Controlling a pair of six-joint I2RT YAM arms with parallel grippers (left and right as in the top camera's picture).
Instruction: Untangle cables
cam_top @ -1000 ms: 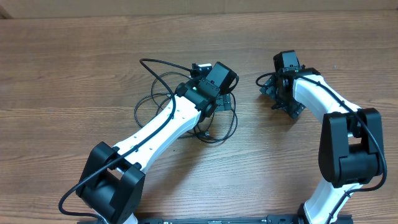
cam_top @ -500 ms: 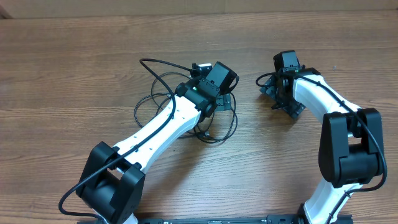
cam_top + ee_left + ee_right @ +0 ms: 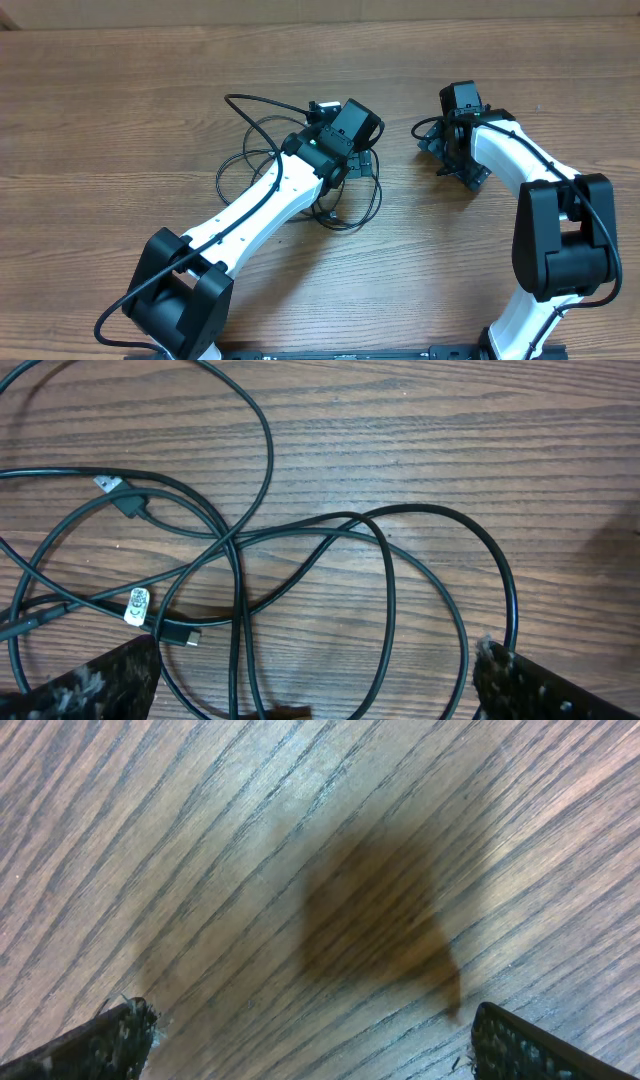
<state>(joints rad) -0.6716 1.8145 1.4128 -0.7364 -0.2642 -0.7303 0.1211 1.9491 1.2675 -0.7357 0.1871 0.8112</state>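
Note:
The cables (image 3: pixel 247 150) are thin black cords lying in a tangle of overlapping loops on the wooden table (image 3: pixel 100 100). My left gripper (image 3: pixel 350 142) hovers over the tangle's right side. In the left wrist view the gripper (image 3: pixel 315 680) is open, and several strands cross between its fingers (image 3: pixel 100 685) without being pinched. A small plug (image 3: pixel 175 632) and a white tag (image 3: pixel 137 605) lie among the loops. My right gripper (image 3: pixel 445 150) stands to the right, apart from the cords. In its own view it (image 3: pixel 312 1035) is open over bare wood and a shadow.
Bare wood surrounds the tangle on every side. A gap of table separates the two grippers. Both arm bases stand at the near edge, the left arm (image 3: pixel 250 215) reaching diagonally over part of the cords.

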